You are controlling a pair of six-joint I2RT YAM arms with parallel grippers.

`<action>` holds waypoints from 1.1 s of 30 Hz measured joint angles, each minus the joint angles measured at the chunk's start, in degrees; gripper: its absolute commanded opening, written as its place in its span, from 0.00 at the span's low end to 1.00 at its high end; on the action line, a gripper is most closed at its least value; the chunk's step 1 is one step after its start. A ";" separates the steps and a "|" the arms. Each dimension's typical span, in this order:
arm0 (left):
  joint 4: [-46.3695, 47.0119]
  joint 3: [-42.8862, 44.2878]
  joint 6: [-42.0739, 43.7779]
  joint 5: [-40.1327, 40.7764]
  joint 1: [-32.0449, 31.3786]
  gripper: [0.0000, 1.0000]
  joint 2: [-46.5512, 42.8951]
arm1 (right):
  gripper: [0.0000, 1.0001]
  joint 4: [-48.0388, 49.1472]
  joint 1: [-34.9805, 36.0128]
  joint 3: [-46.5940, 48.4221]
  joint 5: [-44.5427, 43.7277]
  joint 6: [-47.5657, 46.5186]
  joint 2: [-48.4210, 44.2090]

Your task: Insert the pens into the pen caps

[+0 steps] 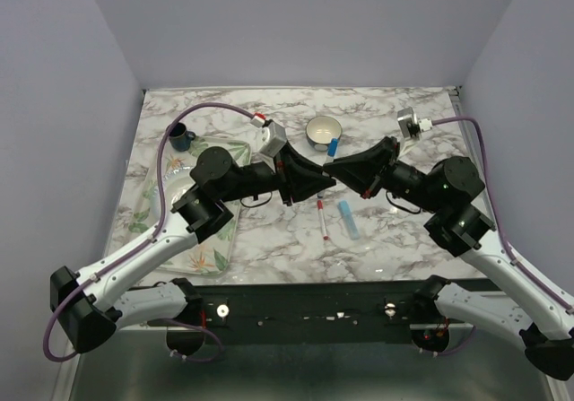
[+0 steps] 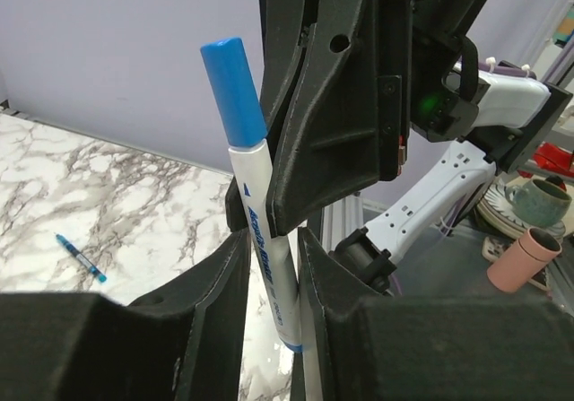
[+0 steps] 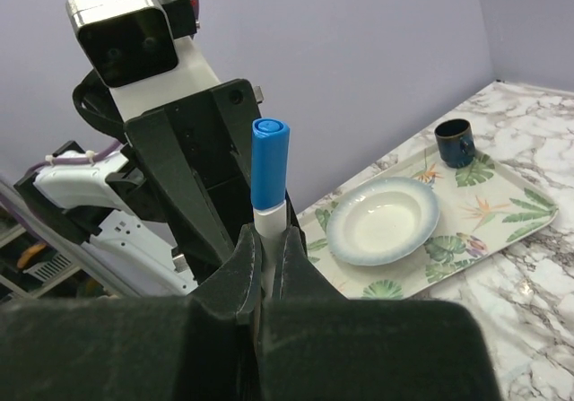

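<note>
One pen looks finished. It is held in the air over the middle of the desk (image 1: 269, 239), where your two arms meet tip to tip. This white pen (image 2: 253, 190) stands nearly upright with a bright blue cap (image 2: 233, 91) on its top end. The cap looks seated, though the join is too small to check. Your right claw (image 3: 269, 239) is clamped on the barrel just under the cap. Your left claw (image 2: 273, 248) has a jaw on each side of the lower barrel, slightly parted; you cannot tell whether it grips.

More appears to be left. A red-tipped pen (image 1: 321, 219) and a thicker pale blue marker (image 1: 348, 219) lie near each other, not touching, between the middle of the desk and its near edge. The short blue piece (image 1: 333, 147) that shows just beside a round bowl (image 1: 311, 132) toward the far edge is the held pen's cap. The left wrist view shows a slim dark blue pen (image 2: 81, 257) lying alone on the marble. You can make out no loose caps.

The desk is smooth white marble pattern with grey veins. The pens are slick plastic cylinders, and the held barrel carries blue lettering. The claws are matte black and wedge-shaped. Along the left edge, a rectangular leaf-print tray (image 3: 502, 213) carries a shallow glossy plate (image 3: 384, 222) and, at its far end, a dark blue mug (image 3: 455, 143).
</note>
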State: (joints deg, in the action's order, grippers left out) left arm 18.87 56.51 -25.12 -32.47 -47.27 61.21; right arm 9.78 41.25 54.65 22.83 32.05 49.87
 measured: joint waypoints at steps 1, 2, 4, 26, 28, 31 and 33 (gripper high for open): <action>0.24 0.00 -0.13 -0.42 0.00 0.25 0.15 | 0.01 0.31 0.00 -0.39 0.02 0.17 -0.35; 0.48 0.00 -0.24 -0.85 0.00 0.07 0.37 | 0.01 0.44 0.00 -0.61 0.02 0.28 -0.48; 0.83 0.00 -1.09 -1.55 0.00 0.00 0.81 | 0.02 0.63 0.00 -1.14 0.02 0.35 -0.96; 1.07 -4.28 0.70 -4.44 -0.11 0.00 -4.48 | 0.77 -7.74 0.02 7.37 0.39 -0.76 -2.51; 0.63 -4.61 0.68 -4.61 -0.11 0.00 -4.44 | 0.71 -8.81 0.02 8.96 0.39 -1.64 -1.62; 0.07 -5.18 0.68 -4.70 -0.11 0.00 -4.44 | 0.65 -11.10 0.02 12.59 0.39 -3.37 0.92; -0.35 -5.49 0.68 -4.72 -0.11 0.00 -4.44 | 0.63 -12.24 0.02 14.40 0.42 -4.09 2.60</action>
State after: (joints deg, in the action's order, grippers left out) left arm 18.52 51.03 -24.45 -37.19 -47.37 56.77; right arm -2.46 41.28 69.06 23.24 27.97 52.47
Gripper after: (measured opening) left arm 0.069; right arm 0.682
